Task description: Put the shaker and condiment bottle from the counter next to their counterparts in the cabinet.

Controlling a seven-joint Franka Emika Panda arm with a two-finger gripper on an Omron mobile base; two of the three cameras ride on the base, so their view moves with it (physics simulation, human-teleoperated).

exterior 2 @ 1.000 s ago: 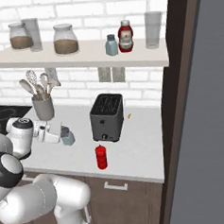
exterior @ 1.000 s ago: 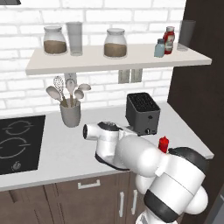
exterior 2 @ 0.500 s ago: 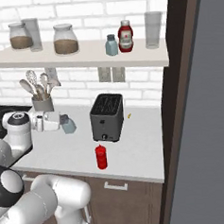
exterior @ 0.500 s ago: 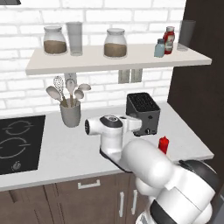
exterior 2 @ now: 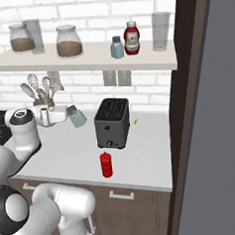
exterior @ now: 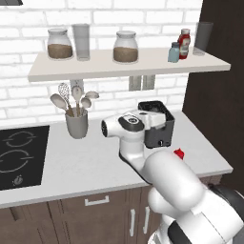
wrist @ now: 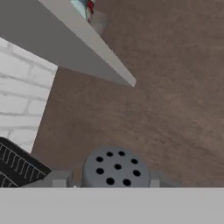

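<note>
My gripper is shut on the shaker, a pale blue-grey one held tilted in the air left of the toaster. In the hand view its grey holed cap sits between my fingertips. The condiment bottle, all red, stands near the counter's front edge before the toaster; its nozzle peeks out behind my arm. On the cabinet shelf stand the counterparts: a matching shaker and a red labelled bottle, side by side toward the right end.
A black toaster stands mid-counter. A grey utensil holder is by the wall and a black hob at left. The shelf also bears two jars, a glass and a dark glass. A dark brown cabinet wall bounds the right.
The gripper has lifted the shaker off the counter, up and to the right toward the toaster, and tilted it. The red bottle has stayed put.
</note>
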